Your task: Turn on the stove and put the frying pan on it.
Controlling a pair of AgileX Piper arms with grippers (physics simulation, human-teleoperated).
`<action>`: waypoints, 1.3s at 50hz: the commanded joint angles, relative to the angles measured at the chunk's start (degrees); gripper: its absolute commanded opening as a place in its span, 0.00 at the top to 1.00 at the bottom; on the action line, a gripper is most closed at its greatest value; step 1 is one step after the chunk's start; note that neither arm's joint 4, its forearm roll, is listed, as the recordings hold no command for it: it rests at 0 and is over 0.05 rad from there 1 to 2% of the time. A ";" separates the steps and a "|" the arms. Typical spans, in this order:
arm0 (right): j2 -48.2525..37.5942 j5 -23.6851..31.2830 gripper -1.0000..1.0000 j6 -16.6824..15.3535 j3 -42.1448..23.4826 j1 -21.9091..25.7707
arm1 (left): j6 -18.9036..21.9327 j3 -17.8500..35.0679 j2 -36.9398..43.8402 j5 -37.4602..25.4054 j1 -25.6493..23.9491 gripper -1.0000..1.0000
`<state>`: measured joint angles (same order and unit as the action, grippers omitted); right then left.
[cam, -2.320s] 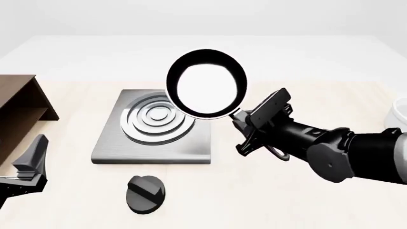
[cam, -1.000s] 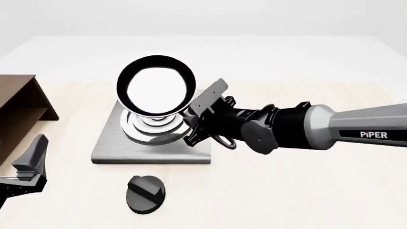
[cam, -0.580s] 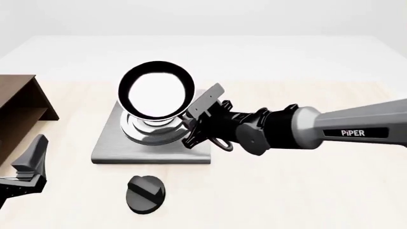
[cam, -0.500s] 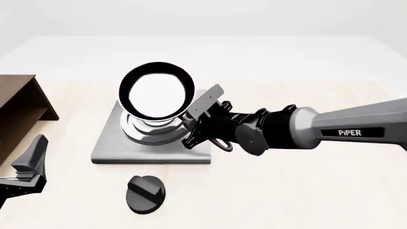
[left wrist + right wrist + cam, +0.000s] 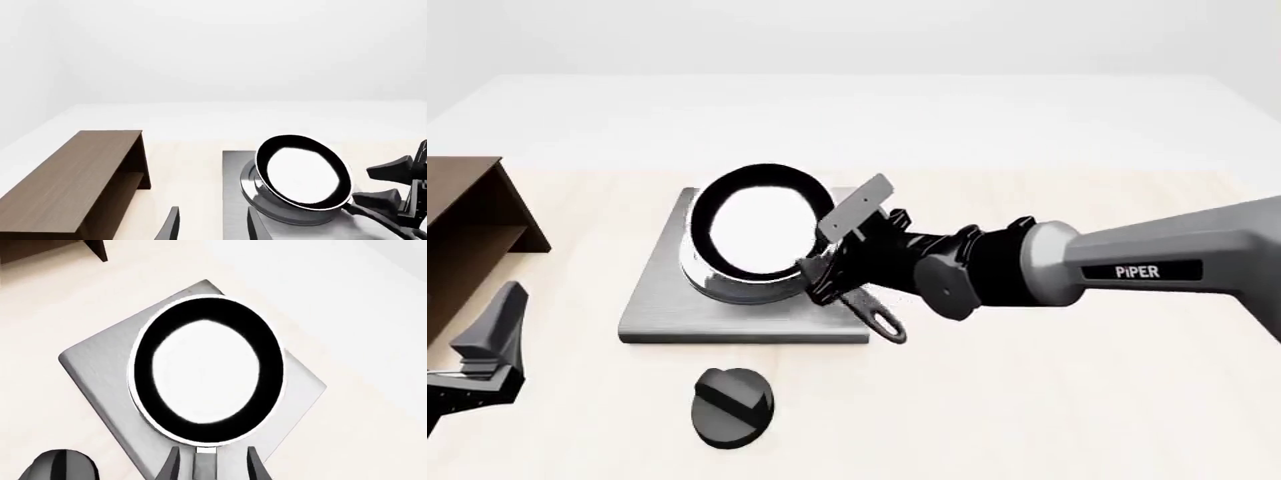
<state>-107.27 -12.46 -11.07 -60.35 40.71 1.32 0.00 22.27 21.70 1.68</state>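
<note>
The black frying pan rests on the silver rings of the grey stove, still tilted a little. It also shows in the left wrist view and the right wrist view. My right gripper is open, its fingers standing either side of the pan's handle with gaps. The handle's loop hangs over the stove's front right corner. The black ridged knob lies on the table in front of the stove. My left gripper is open and empty at the near left.
A brown wooden cabinet stands at the left, also seen in the left wrist view. The right arm stretches across the table from the right.
The right arm carried the pan left over the stove and lowered it onto the rings. The handle's loop has dropped, and the fingers now stand apart from the handle.
</note>
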 commanded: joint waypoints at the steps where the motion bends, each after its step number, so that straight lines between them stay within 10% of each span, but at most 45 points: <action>1: 0.92 -1.07 0.00 0.98 -0.73 0.01 | -0.91 0.04 -0.79 -1.20 -2.66 0.00; 32: 21.03 1.52 0.00 0.92 7.95 -1.57 | -0.84 0.04 -1.26 -1.65 -2.67 0.00; 65: 47.08 -8.56 0.00 12.30 35.14 -14.62 | -0.42 0.05 -1.59 -2.00 -2.90 0.00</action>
<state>-64.12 -17.25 -1.59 -32.31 29.72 1.63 0.00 22.23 21.63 1.50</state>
